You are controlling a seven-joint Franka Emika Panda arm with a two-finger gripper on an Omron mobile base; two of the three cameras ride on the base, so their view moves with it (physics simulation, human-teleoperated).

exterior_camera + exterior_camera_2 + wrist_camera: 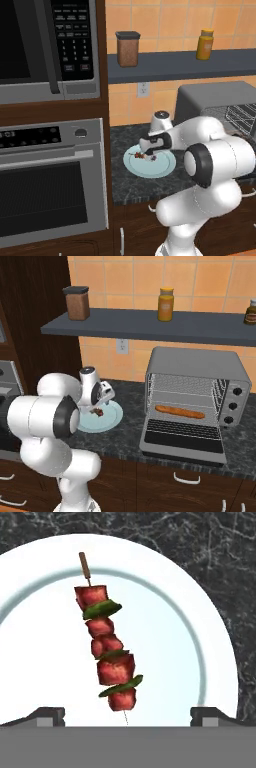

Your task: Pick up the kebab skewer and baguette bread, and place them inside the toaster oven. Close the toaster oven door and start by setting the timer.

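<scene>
The gripper (pixel 128 714) hangs over the plate (pixel 215 662) with its jaws wide apart, holding nothing. The skewer (pixel 107 649) lies on the plate between the fingertips (pixel 47 714). The baguette (pixel 180 412) lies on a rack inside the open oven (pixel 200 363).

The kebab skewer (pixel 106 647) is a thin stick with red meat chunks and green slices. It lies flat right under the wide-apart jaws, midway between them. The baguette bread (pixel 179 412), long and orange-brown, lies flat on a rack inside the toaster oven (pixel 200 367), well off to one side of the jaws. The toaster oven door (pixel 182 439) hangs down open.
</scene>
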